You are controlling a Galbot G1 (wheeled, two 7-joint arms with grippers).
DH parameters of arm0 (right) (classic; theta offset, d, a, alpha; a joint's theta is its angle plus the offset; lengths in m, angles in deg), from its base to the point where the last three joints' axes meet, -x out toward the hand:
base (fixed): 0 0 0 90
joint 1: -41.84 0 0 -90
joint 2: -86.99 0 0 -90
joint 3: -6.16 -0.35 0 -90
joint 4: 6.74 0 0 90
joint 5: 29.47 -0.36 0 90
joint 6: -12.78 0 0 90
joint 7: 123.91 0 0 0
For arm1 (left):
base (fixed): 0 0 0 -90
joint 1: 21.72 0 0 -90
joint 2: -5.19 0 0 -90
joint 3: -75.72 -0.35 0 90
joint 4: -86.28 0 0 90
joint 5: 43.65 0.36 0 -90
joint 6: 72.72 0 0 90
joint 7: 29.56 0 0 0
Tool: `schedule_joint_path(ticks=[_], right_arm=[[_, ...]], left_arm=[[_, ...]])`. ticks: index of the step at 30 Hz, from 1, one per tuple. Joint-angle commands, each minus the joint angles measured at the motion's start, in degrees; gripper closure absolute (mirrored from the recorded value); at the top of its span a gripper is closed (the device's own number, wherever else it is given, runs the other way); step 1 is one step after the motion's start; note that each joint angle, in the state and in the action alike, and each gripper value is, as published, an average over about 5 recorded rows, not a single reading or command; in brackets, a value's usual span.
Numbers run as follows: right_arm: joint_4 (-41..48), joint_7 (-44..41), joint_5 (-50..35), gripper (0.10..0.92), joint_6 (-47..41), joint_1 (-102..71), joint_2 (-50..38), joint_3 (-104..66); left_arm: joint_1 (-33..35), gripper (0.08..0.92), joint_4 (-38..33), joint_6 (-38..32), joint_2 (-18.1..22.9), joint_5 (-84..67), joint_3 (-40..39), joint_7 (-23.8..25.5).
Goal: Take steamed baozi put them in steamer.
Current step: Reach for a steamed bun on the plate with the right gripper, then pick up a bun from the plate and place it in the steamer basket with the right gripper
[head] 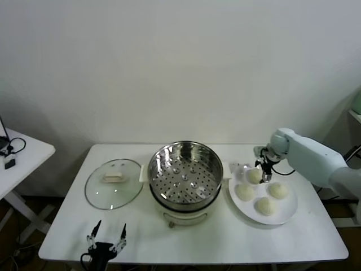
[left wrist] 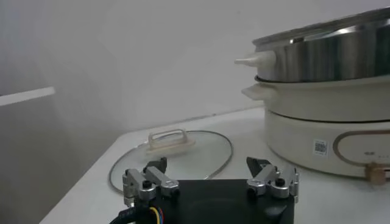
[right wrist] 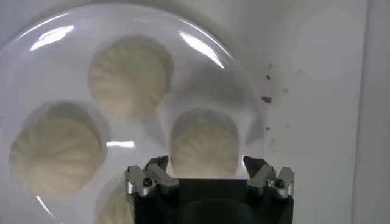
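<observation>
I had the right gripper (head: 263, 165) over the far-left baozi (right wrist: 204, 143) on the white plate (head: 289, 210), fingers apart and straddling it, nothing clamped. I judged an off-centre squeeze could dent or roll it. Only the wrist view showed that straddle. The head view showed the empty steamer (head: 184, 174) and the left gripper (head: 107, 232), open and parked near the glass lid (head: 113, 183).

- Soft, even light from above fills the head view; the wall darkens toward the left corner; shadows under the steamer (head: 184, 182) are faint
- Bright streaks of glare curve along the plate (right wrist: 244, 85) rim in the right wrist view (buns blurred, soft-edged)
- Left wrist view dimmer, greyish; steel wall reflects pale bands
</observation>
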Motion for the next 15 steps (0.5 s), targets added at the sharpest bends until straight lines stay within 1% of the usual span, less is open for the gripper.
schedule_joint_path(ticks=[1,7,11,15], right_arm=[[-0.13,-0.30,0.08,0.337,-0.20,-0.41,0.08,-0.66],[-1.96,-0.63,-0.09,0.421,-0.18,1.36,-0.60,0.86],[-6.71,-1.24,-2.31,0.430,0.58,6.38,-2.30,5.78],[-14.03,-1.91,-6.70,0.432,3.72,17.29,-4.00,15.00]], left_arm=[[-0.02,0.177,0.12,0.28,-0.08,0.48,-0.02,-0.02],[-0.11,0.177,0.21,0.36,-0.03,0.73,-0.21,-0.07],[0.22,0.177,0.00,0.29,-0.05,0.90,-0.20,-0.10],[0.52,0.177,-0.18,0.24,-0.09,1.02,0.06,-0.17]])
